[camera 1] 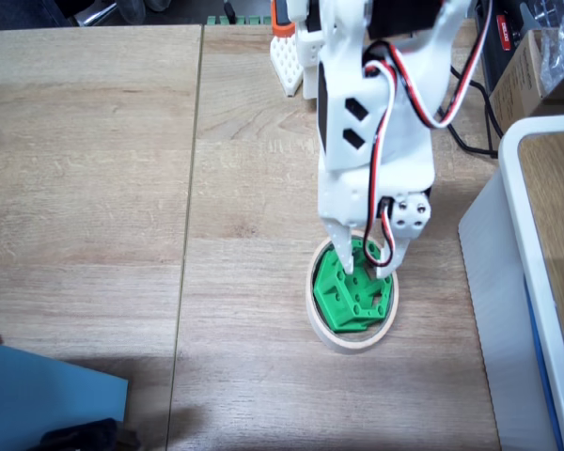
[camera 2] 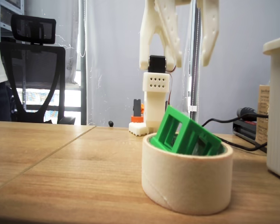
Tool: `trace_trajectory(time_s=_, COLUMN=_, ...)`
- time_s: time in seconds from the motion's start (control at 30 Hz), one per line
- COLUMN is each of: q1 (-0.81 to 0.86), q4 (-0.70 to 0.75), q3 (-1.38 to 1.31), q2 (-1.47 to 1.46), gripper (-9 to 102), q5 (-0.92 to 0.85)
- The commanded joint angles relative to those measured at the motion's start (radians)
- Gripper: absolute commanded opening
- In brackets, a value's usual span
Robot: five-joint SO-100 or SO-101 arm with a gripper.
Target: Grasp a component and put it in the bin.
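Green hexagonal plastic component: tilted inside cream masking-tape ring bin, lower part hidden.
White gripper: fingers parted, empty, above.

Open wood-grain tabletop to the left of the cream masking-tape ring in a fixed view, wide enough for passage. Blocked on the right by a tall white-rimmed container, near the ring but apart from it. Inside the ring, mostly taken up by the tilted bright green hexagonal plastic part, poking above the rim. Directly above, spread white gripper clear of the part. At the near left corner, a flat blue sheet.
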Motion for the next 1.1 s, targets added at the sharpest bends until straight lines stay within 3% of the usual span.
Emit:
trace_trajectory(time_s=0.0, q1=0.025, q4=-0.009, q3=-0.026, q2=0.097, gripper=11, q5=0.008)
trace_trajectory(time_s=0.37, q1=0.193, q4=-0.009, q3=-0.008, q2=0.324, gripper=11, q5=0.0)
trace_trajectory(time_s=0.67, q1=0.37, q4=0.005, q3=-0.008, q2=0.423, gripper=4, q5=-0.002)
trace_trajectory(time_s=0.9, q1=0.568, q4=0.006, q3=0.021, q2=0.526, gripper=0, q5=-0.003)
trace_trajectory(time_s=1.07, q1=0.735, q4=-0.009, q3=0.192, q2=0.655, gripper=0, q5=-0.011)
